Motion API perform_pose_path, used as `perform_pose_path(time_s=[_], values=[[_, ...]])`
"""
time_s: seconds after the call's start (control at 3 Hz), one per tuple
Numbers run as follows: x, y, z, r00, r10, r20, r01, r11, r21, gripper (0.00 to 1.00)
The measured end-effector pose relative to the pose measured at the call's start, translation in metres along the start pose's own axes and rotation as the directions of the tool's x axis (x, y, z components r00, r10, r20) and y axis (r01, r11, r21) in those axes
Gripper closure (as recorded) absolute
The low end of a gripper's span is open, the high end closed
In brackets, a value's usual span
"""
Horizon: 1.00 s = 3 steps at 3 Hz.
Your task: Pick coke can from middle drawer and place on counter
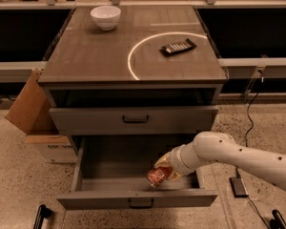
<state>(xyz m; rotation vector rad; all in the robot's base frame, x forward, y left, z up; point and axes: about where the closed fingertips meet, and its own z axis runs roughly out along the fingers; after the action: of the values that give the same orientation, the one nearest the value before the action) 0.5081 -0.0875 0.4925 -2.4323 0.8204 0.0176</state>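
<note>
The coke can (156, 176), red with white lettering, lies tilted in the front right part of the open middle drawer (105, 182). My gripper (165, 168) reaches into the drawer from the right on a white arm and sits right at the can, its fingers on either side of the can's upper end. The can looks slightly raised off the drawer floor. The counter (95, 56) is the wood-grain cabinet top above, marked with a white circular arc.
A white bowl (105, 16) stands at the counter's back left and a black remote (178, 47) lies inside the arc. A shut drawer front (133, 119) is above the open drawer. A cardboard box (31, 111) stands left of the cabinet. A cable (248, 118) runs on the floor at right.
</note>
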Motion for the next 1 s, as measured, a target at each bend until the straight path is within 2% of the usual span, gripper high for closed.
perform_pose_path(time_s=[0.33,0.67,1.0], values=[[-0.005,-0.014,-0.029,1.0,-0.028,0.015,0.027,0.9972,0.069,1.0],[-0.016,-0.033,-0.084,0.996,-0.083,0.014,0.08,0.9868,0.141,1.0],[-0.03,-0.046,-0.136,0.993,-0.12,-0.012,0.12,0.9757,0.183,1.0]])
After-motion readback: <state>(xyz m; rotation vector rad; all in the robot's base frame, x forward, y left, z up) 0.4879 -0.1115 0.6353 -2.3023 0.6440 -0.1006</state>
